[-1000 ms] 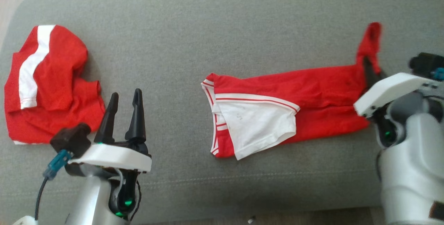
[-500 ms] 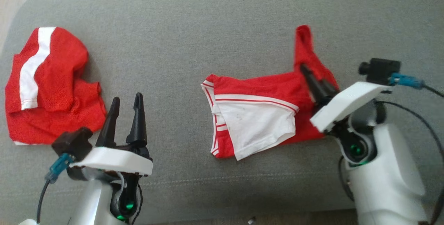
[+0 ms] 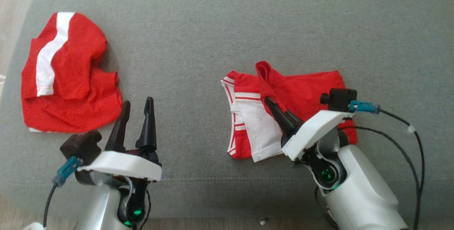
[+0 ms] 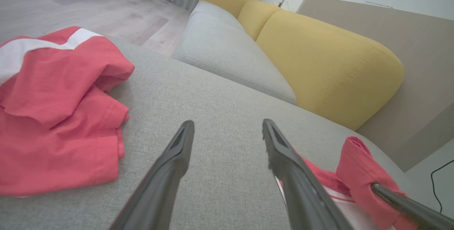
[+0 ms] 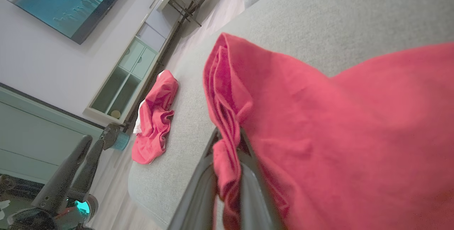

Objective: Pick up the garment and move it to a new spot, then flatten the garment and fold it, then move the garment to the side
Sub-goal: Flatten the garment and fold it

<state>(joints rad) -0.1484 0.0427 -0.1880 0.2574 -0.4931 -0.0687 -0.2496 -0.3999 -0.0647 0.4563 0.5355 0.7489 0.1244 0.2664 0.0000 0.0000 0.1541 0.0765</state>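
At the far left of the grey woven couch cushion point(image 3: 212, 28) lies a crumpled red cloth piece with a broad white stripe point(image 3: 67, 77). It is bunched, touched by nothing, and well apart from the work. Just to its right, the left gripper point(image 3: 137, 102) hovers above bare cushion with its two dark fingers spread apart and nothing between them.

Right of centre lies the task's thing, a red jersey garment with a white panel edged in thin red piping point(image 3: 308, 88). Its white panel point(image 3: 260, 130) is flat on the cushion and the red part is doubled up beside it. A raised red fold point(image 3: 264, 72) stands above the panel's upper edge. The right gripper point(image 3: 267, 100) has its fingers pressed together on this fold, and the right wrist view shows several layers of red cloth pinched between them.

This looks like the folding step, with one end of the garment being brought across over the rest. The next move probably calls for lowering the pinched edge onto the white panel, roughly square with the garment's left edge. The fingers should part only once the cloth lies flat, so that the layers do not spring back. The idle left gripper could press the panel down to stop it dragging
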